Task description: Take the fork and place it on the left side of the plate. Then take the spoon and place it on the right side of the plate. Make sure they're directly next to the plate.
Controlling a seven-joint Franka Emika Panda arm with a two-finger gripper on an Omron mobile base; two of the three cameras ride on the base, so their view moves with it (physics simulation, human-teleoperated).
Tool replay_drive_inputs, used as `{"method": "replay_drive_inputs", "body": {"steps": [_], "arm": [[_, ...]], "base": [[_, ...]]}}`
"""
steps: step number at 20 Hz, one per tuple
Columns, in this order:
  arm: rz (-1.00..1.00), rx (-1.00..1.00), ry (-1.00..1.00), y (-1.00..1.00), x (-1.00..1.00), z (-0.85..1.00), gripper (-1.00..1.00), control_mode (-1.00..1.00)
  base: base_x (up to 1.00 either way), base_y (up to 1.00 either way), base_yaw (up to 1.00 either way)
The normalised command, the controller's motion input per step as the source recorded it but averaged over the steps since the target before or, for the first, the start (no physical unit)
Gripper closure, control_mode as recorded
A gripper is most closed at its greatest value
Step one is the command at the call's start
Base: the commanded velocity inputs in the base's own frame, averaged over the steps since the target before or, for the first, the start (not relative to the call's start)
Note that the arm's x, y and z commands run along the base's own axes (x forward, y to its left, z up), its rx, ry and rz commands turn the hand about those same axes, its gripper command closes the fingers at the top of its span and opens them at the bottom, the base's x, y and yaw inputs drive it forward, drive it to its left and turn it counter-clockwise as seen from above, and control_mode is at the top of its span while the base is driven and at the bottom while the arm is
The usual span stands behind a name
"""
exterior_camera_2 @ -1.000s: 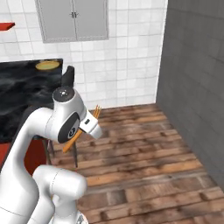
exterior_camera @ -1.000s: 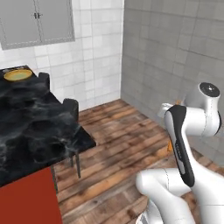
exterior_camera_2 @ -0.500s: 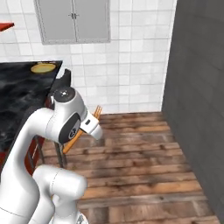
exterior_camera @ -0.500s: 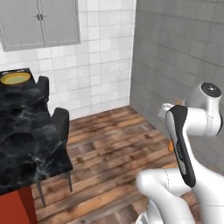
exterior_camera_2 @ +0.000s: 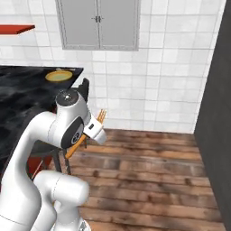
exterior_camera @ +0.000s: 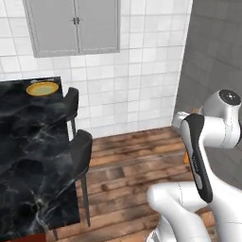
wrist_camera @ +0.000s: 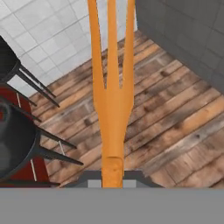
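My gripper (exterior_camera_2: pixel 93 129) is shut on the bright-orange fork (exterior_camera_2: pixel 102 116), held out in front of the arm over the wooden floor. In the hand view the fork (wrist_camera: pixel 113 109) runs up the middle from the gripper (wrist_camera: pixel 113 176), tines pointing away. In the left base view a bit of the fork (exterior_camera: pixel 195 110) peeks out behind the arm. The plate (exterior_camera: pixel 42 88), with its orange-yellow rim, sits at the far end of the black marble counter (exterior_camera: pixel 28 151); it is also in the right base view, plate (exterior_camera_2: pixel 59 75). I cannot make out the spoon.
Two black chairs (exterior_camera: pixel 81 147) stand along the counter's edge. Grey cabinet doors (exterior_camera: pixel 75 26) hang on the white tiled wall. A dark grey wall (exterior_camera: pixel 217 47) closes the right side. A red shelf (exterior_camera_2: pixel 16 29) is at the upper left.
The whole picture has shifted: the base has moved, so the counter and plate sit differently in both base views. The fork stays in the shut gripper and the arm's pose is unchanged.
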Motion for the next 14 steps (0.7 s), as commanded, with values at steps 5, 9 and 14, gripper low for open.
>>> {"method": "replay_drive_inputs", "body": {"steps": [5,9,14], "arm": [[0.00,0.00,0.00,0.00,0.00,0.00,1.00,1.00],[0.00,0.00,0.00,0.00,0.00,0.00,1.00,1.00],[0.00,0.00,0.00,0.00,0.00,0.00,1.00,1.00]], "base": [[0.94,-0.35,0.39],[0.80,-0.57,0.34],[0.75,-0.62,0.32]]}}
